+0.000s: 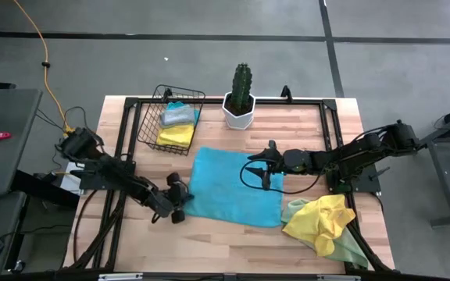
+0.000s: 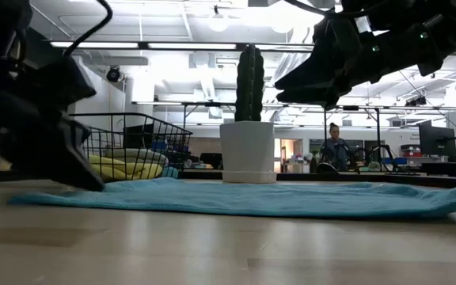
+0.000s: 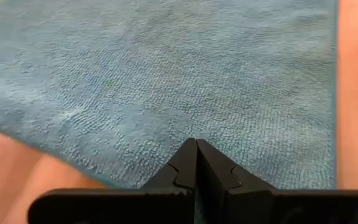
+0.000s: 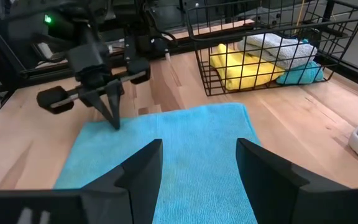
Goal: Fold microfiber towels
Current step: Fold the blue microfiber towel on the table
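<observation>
Left claw (image 1: 181, 195) pinching blue towel (image 1: 233, 187) | basket (image 1: 156, 125): three towels

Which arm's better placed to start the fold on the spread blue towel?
Probably left. The left gripper sits shut at the blue towel's near-left edge, apparently pinching it. The right gripper hangs open above the towel's right side, off the cloth, and would have to drop first.

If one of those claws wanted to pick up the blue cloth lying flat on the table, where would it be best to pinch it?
Probably at a corner or along an edge. The turquoise towel lies spread flat on the table, so its middle offers nothing to pinch. The left gripper is shut at its left edge; the right gripper, open above the cloth inside the right edge, would have to move back right to reach that border.
</observation>
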